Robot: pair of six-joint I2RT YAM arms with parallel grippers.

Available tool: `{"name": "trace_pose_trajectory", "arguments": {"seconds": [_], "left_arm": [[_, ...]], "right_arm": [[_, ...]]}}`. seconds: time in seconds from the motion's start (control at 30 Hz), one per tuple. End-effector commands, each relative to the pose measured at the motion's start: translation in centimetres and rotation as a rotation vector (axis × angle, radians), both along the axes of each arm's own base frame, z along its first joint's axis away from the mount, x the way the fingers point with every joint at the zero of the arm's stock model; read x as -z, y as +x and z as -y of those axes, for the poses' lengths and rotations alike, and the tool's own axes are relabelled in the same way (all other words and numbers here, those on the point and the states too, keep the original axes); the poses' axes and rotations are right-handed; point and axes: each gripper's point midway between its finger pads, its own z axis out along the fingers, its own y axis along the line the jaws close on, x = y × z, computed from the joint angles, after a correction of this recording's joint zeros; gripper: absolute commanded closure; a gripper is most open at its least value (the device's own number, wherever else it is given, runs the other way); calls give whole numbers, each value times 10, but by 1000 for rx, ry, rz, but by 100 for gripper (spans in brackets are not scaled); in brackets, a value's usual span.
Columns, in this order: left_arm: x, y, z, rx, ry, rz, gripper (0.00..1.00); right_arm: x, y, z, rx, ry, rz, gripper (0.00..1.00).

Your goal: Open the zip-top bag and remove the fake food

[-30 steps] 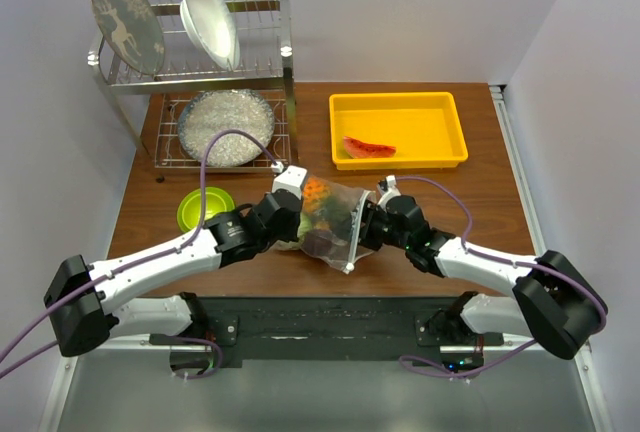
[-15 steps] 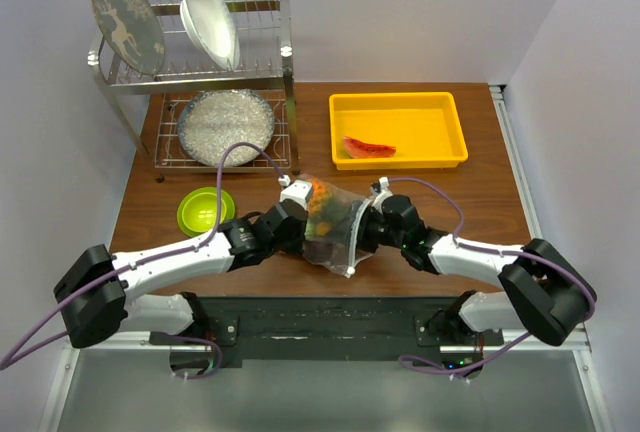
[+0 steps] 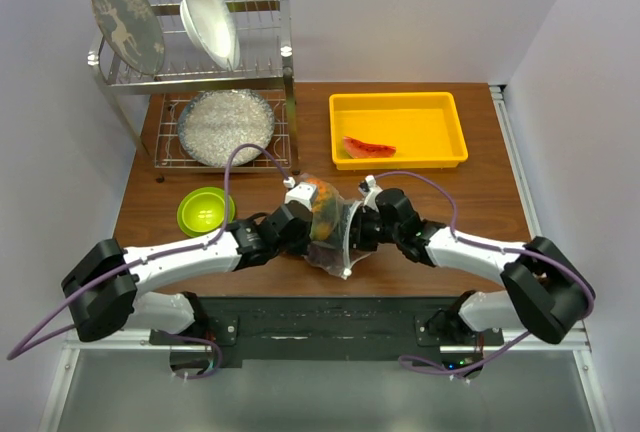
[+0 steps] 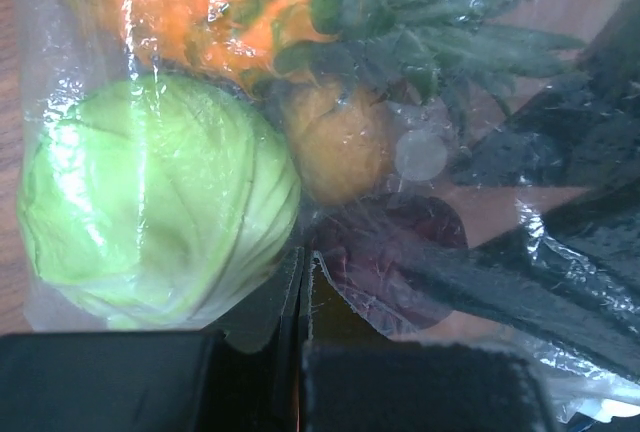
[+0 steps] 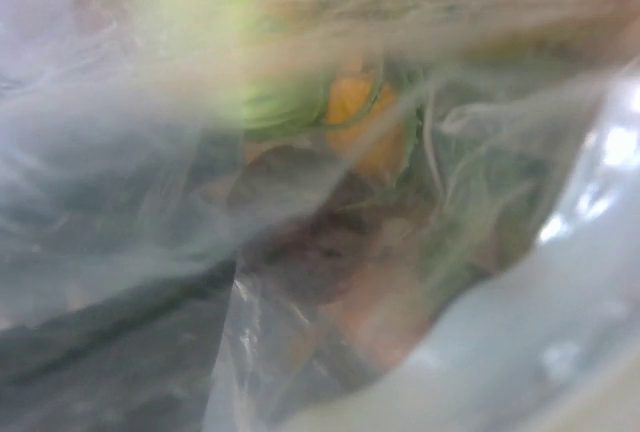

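Tension appears to be the purpose: the zip-top bag [image 3: 330, 242] sits mid-table between both arms, with the left gripper [image 4: 303, 292] pinched narrow on its film to brace it. The right gripper [image 3: 362, 230] meets the opposite edge, its jaws wide open behind blurred plastic; pineapple [image 4: 200, 2] and green round fruit [image 4: 150, 212] lie inside.

Clear white-dotted bag [image 4: 420, 154], pale-green fruit [image 4: 155, 217]

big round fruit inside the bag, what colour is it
The round fruit is pale lime green, seen best through the zip-top bag in the left wrist view.
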Motion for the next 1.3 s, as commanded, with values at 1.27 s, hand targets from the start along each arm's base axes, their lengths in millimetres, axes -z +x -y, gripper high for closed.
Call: {"name": "trace_pose_trajectory", "arguments": {"seconds": [1.27], "left_arm": [[18,-31,23,44,-139,-82,100]], "right_arm": [[12,-23,-15,-184,-20,115,29]]}}
